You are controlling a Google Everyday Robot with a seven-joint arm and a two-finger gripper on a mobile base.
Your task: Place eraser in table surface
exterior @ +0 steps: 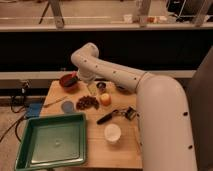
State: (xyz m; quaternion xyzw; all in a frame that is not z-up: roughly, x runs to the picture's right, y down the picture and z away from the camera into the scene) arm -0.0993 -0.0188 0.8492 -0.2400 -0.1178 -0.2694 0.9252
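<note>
The table surface (122, 152) is a light wooden top in the middle of the camera view. My white arm reaches from the right, bends above the table's back edge and points down. The gripper (91, 88) hangs well above the back of the table, just right of the red bowl (68, 80). A small dark shape (101, 86) beside the gripper looks like a cup. I cannot tell whether it is held or lies on the wood.
A green tray (50, 145) fills the front left. A grey disc (67, 106), a brown heap (86, 103), an orange fruit (105, 99), a black-handled tool (107, 118) and a white cup (112, 133) are on the table. Cables and a blue box (33, 110) are on the floor at the left.
</note>
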